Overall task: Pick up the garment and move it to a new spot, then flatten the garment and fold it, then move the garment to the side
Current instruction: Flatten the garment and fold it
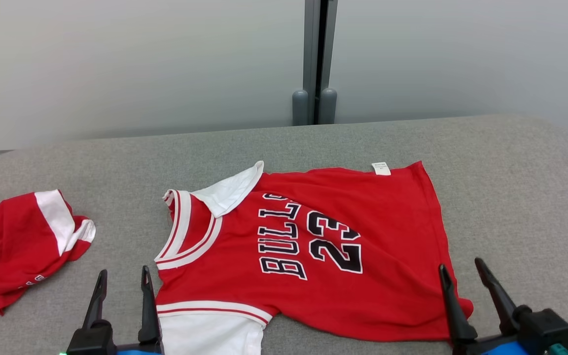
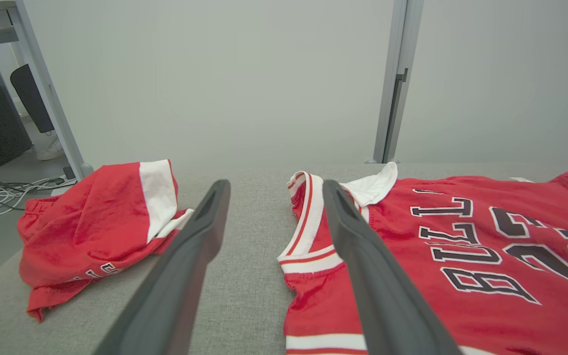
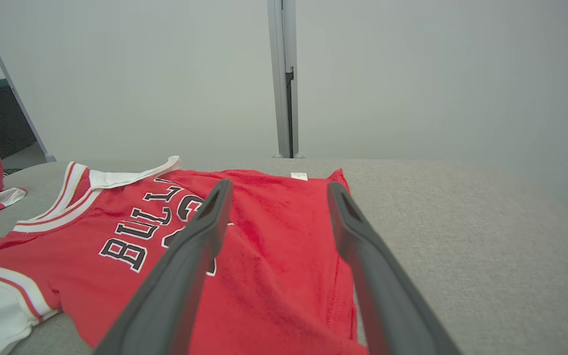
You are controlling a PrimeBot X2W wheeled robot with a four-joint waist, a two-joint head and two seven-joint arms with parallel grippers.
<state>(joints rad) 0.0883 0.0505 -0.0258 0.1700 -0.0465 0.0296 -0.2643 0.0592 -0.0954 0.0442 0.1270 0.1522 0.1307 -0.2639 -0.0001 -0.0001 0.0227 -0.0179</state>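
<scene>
Filling most of the head view: a grey fabric-covered table (image 1: 363, 143) with rounded corners, backed by pale wall panels (image 1: 116, 64) split by a grey upright post (image 1: 316, 59). Spread front-up across the middle of the table: a red basketball jersey (image 1: 343, 305), neckline toward the robot's left, hem toward its right, white sleeves (image 1: 210, 335) at the near and far shoulders. Well apart from it, at the table's left end: a crumpled red and white garment (image 1: 17, 241). At the lower left of the head view: the left gripper (image 1: 124, 270), jaws wide and holding nothing, one finger over bare table and the other level with the jersey's near armhole trim. At the lower right: the right gripper (image 1: 460, 263), jaws likewise wide and empty, straddling the jersey's near hem corner; no contact with the cloth. Seen from the left wrist camera, beyond the table's left edge: a slanted metal desk leg (image 2: 42, 84), a dark chair back (image 2: 30, 96) and white cables (image 2: 3, 195) on the floor. Printed sideways in black, white-edged block characters on the chest: "BULL", with a further letter half tucked into a fold, then "23". Sewn at the far hem: a small white tag (image 1: 381, 168), print too small to read. Partial white lettering on the crumpled garment, also unreadable.
</scene>
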